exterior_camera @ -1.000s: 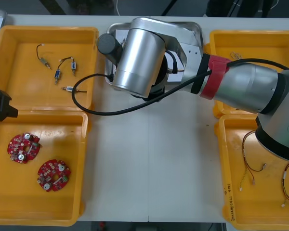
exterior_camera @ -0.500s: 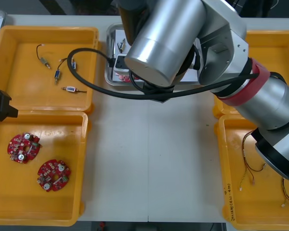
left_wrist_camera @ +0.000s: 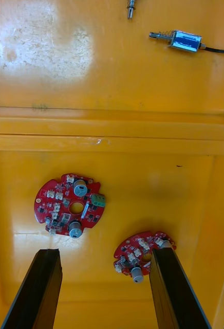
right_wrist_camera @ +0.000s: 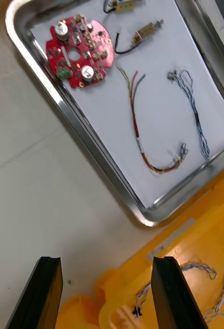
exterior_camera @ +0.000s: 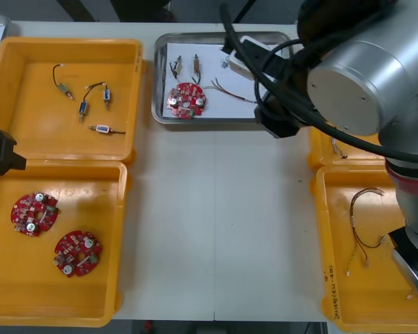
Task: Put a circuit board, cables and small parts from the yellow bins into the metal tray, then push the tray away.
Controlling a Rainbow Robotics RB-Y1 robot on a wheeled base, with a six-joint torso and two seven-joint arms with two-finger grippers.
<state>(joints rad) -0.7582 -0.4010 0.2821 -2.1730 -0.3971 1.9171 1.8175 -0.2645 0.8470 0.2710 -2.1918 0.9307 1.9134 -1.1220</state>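
Metal tray (exterior_camera: 209, 120) now mostly w/o arm (exterior_camera: 362, 76).

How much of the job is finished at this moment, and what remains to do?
Loading looks done: the metal tray holds a circuit board, two small metal parts, a red and yellow cable and a blue and white cable. Nothing is in hand: the right gripper hovers open beside the tray's corner; the left gripper hangs open over a yellow bin of spare boards. Left: pushing the tray away.
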